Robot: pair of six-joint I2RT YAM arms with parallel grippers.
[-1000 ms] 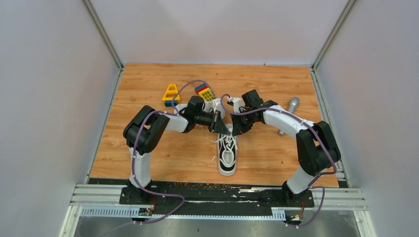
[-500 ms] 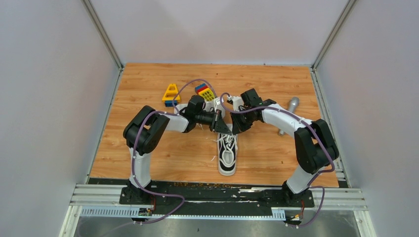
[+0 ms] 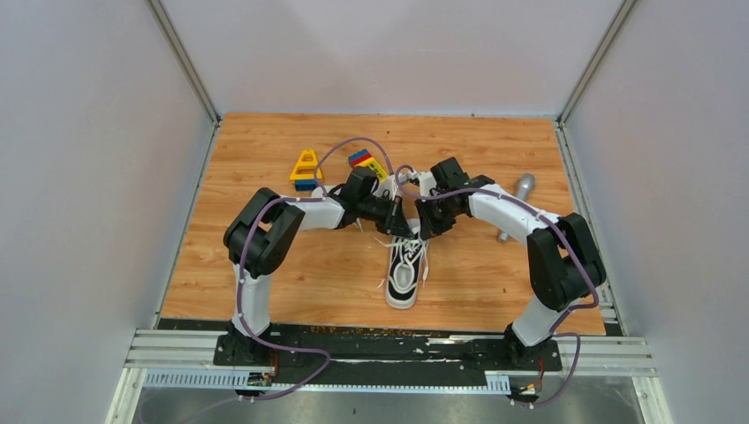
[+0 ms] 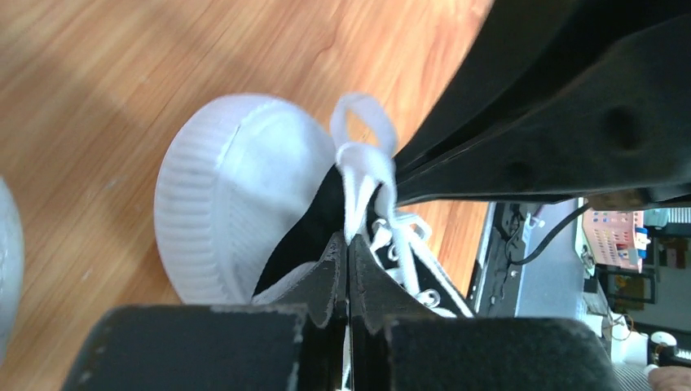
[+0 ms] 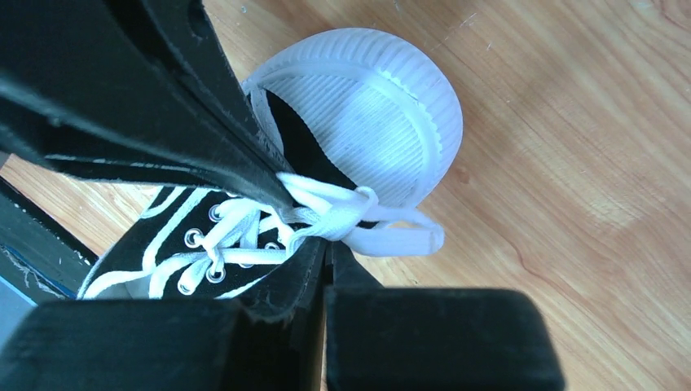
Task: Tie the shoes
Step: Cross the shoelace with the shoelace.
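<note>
- At the middle of the worktop (image 3: 265, 265) lies one black shoe (image 3: 404, 269), heel toward the arm bases and white toe cap (image 4: 236, 195) under both hands. I cannot make out a second shoe.
- The left hand (image 4: 348, 244) is pressed together, pinching a strand of the white lace (image 4: 358, 163). The right hand (image 5: 326, 244) is likewise closed on the lace, just beside the toe cap.
- Both hands crowd the same spot, so a pull could knock one finger against the other. The thin strand might also slip free and undo the small loop.
- Nothing pins the shoe down, so tension would likely drag or lift it rather than tighten anything.
- Against a second ago, the shoe has swung and now lies slanted, its heel further left. The left arm reaches further toward the right one, and loose lace now trails on the shoe's right side.
</note>
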